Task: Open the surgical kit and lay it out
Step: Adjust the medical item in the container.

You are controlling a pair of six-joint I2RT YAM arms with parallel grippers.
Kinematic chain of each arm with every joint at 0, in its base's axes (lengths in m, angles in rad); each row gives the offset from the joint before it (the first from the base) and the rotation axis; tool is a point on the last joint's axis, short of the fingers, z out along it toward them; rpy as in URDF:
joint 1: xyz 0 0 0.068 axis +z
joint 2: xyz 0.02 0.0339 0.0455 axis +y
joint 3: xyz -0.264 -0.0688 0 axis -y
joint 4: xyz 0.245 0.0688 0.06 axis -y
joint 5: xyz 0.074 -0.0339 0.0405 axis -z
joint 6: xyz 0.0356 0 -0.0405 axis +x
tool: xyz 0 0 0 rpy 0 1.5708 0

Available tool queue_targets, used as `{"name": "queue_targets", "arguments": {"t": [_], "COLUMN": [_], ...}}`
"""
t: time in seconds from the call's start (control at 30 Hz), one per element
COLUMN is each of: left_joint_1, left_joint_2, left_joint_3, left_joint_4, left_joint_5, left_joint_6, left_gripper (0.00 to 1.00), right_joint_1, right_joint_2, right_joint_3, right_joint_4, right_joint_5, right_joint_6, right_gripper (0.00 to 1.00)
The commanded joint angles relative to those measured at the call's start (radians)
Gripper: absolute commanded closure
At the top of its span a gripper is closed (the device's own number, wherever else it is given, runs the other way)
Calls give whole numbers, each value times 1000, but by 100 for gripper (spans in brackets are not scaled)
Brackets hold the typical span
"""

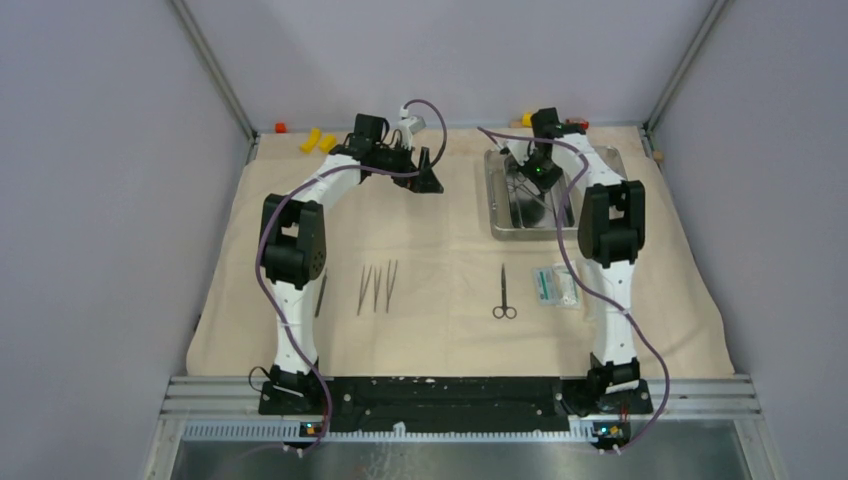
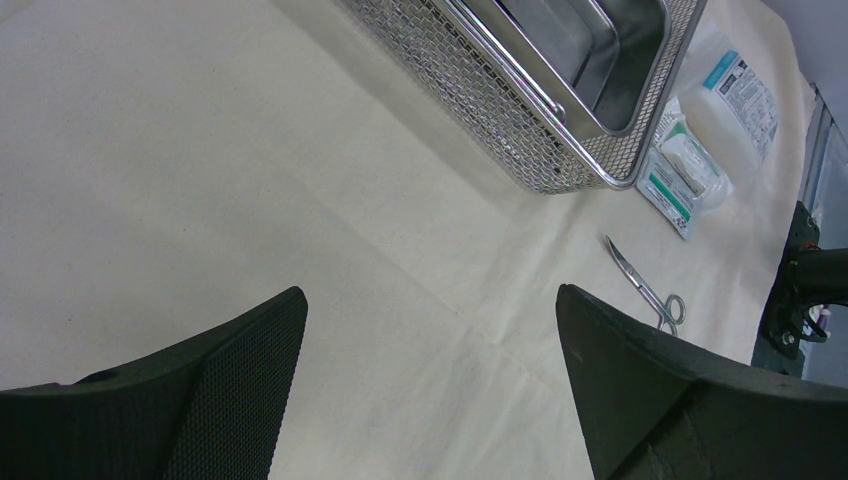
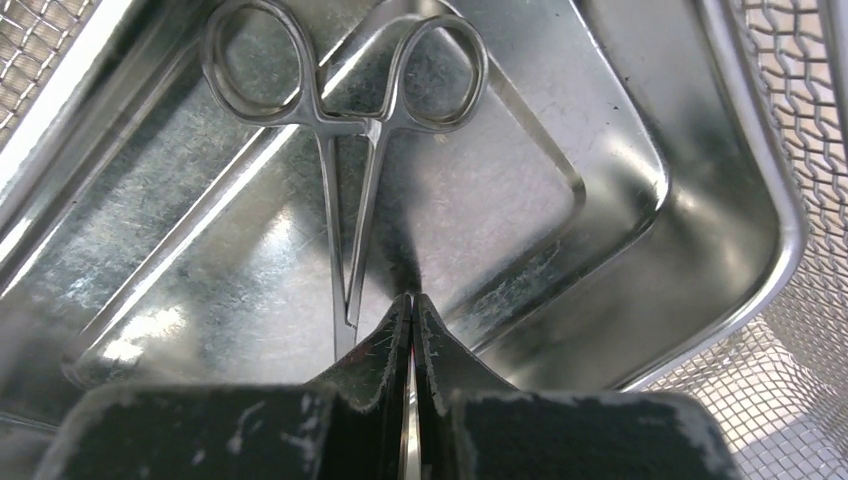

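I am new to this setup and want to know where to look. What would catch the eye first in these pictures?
First the shiny steel tray at the far right of the beige cloth, where the right gripper, shut, reaches in beside the ring-handled forceps. Next the left gripper, wide open above bare cloth, and the row nearer the arms: three tweezers, scissors, packets.

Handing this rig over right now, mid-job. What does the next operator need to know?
Left pincer: open, empty, above the cloth.
Right pincer: shut, down in the steel tray by the tips of the forceps; whether it grips them is unclear.
Done: cloth spread; three tweezers, scissors and packets laid out on it.
To do: move the forceps from the tray onto the cloth.
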Motion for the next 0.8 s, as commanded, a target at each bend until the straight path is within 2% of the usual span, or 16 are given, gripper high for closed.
{"name": "queue_targets", "arguments": {"t": [0.0,0.43,0.77], "left_joint_1": [4,6,6], "left_joint_2": [-63,-42,-27], "left_joint_3": [7,34,41], "left_joint_4": [19,13,16], "left_joint_5": [17,18,23], "left_joint_6": [-2,-6,-18], "left_gripper": [1,1,1], "right_joint_1": [-6,-20,-21], "right_joint_2": [-76,-371,-348], "right_joint_3": [2,-391,-485], "right_joint_4": [7,225,273], "right_joint_5": [-50,-87,-102], "right_joint_6": [31,117,134], "right_gripper": [98,96,96]}}
